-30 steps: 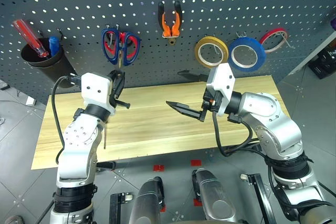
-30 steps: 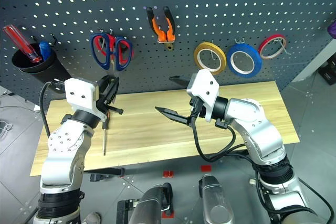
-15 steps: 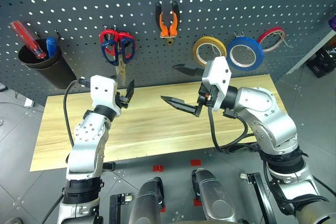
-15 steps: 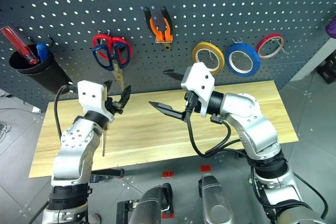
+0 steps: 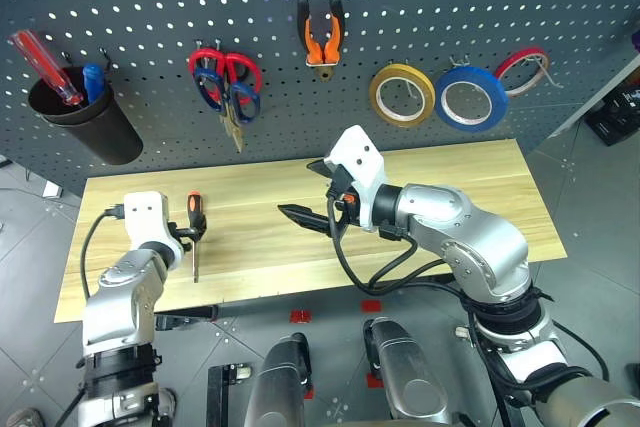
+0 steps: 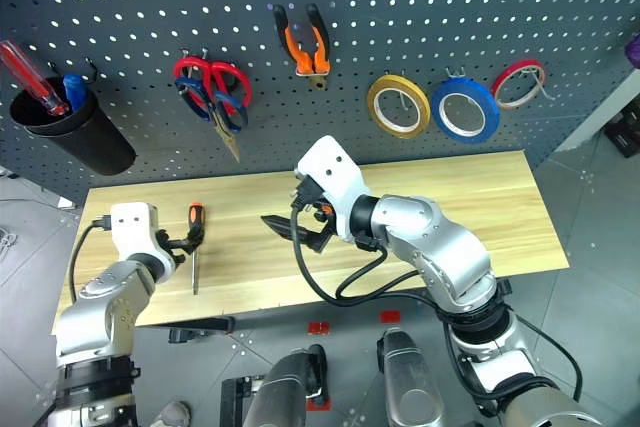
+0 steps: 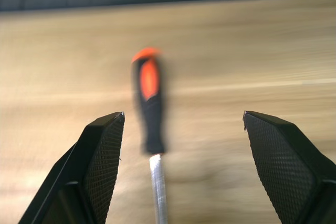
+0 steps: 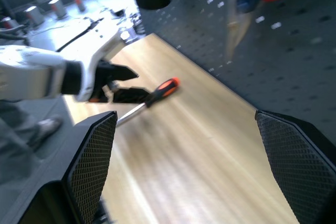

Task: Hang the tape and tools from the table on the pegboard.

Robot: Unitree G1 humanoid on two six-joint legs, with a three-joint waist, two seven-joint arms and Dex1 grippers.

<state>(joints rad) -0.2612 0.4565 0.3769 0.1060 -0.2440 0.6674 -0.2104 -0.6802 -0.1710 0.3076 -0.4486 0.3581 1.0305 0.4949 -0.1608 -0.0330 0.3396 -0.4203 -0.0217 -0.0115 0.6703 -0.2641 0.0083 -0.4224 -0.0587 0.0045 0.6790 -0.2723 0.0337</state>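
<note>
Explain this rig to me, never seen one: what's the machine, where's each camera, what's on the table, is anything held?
It's a two-armed humanoid robot facing a pegboard. Two pictures come from its head, looking down over its arms; the other two come from a camera on each wrist, looking along that gripper's black fingers. On the wooden table lies a screwdriver with an orange-and-black handle. The left gripper is open, with the screwdriver between its fingers, not gripped. The right gripper is open and empty above the table. Already hanging on the board: pliers, scissors, blue tape, a yellow roll, a red roll and a black cup.
</note>
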